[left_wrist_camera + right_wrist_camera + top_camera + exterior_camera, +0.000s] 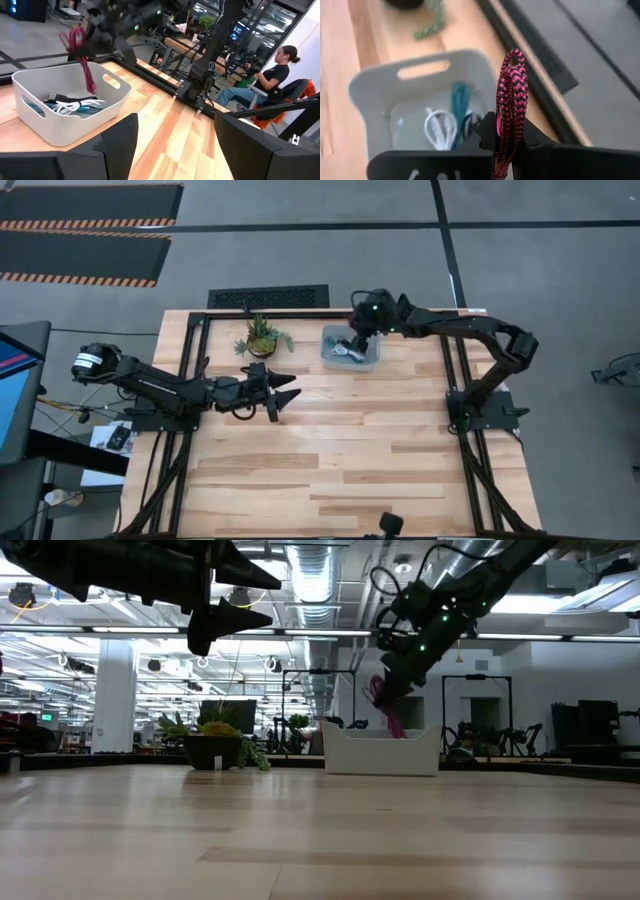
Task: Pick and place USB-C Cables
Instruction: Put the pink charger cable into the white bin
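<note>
Right wrist view: right gripper (506,131) pinches the magenta cable (510,105), fingers pressed onto the braided bundle, held above the white bin (375,90) at the table's far edge. Teal cable (460,102), white coiled cable (439,127) and a black one (59,97) lie inside the bin. Potted plant (262,337) stands left of the bin. Left gripper (283,394) hovers mid-table, fingers spread, holding nothing.
</note>
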Controlling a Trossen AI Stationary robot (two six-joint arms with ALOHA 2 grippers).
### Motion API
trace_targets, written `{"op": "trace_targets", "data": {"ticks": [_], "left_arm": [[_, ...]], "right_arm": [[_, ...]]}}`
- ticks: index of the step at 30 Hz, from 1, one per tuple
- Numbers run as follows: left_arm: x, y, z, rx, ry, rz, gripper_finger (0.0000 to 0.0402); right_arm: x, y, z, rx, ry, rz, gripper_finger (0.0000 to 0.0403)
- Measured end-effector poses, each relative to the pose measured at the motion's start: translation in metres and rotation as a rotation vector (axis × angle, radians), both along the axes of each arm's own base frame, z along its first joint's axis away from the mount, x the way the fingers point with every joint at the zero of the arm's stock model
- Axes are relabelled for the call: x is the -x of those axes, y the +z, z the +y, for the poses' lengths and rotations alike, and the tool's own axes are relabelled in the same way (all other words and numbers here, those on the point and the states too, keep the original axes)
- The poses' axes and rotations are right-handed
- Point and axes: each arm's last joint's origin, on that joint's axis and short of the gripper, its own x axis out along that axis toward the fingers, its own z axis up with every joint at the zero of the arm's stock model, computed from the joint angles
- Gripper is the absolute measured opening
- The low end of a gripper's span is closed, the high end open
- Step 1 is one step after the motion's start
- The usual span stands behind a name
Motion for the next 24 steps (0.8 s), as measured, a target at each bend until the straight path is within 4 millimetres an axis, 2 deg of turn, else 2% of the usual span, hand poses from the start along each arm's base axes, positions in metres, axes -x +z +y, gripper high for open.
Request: {"op": "trace_targets", "data": {"ticks": [9,15,20,24], "left_arm": [[0.0,0.0,0.0,0.0,0.002,0.0,0.0248],[0.0,-0.002,0.0,0.004,0.002,0.019,0.0249],[0.001,-0.005,0.0,0.007,0.001,0.046,0.0249],[0.0,-0.005,0.0,0.007,-0.004,0.048,0.0249]], "right_arm": [[-0.025,-0.026,0.003,0.001,0.044,0.159,0.0032],[-0.041,-0.031,0.014,0.068,0.128,0.245,0.0045],[-0.046,-0.032,0.026,0.119,0.234,0.305,0.008],[-0.048,-0.032,0.03,0.14,0.252,0.321,0.0129]]}}
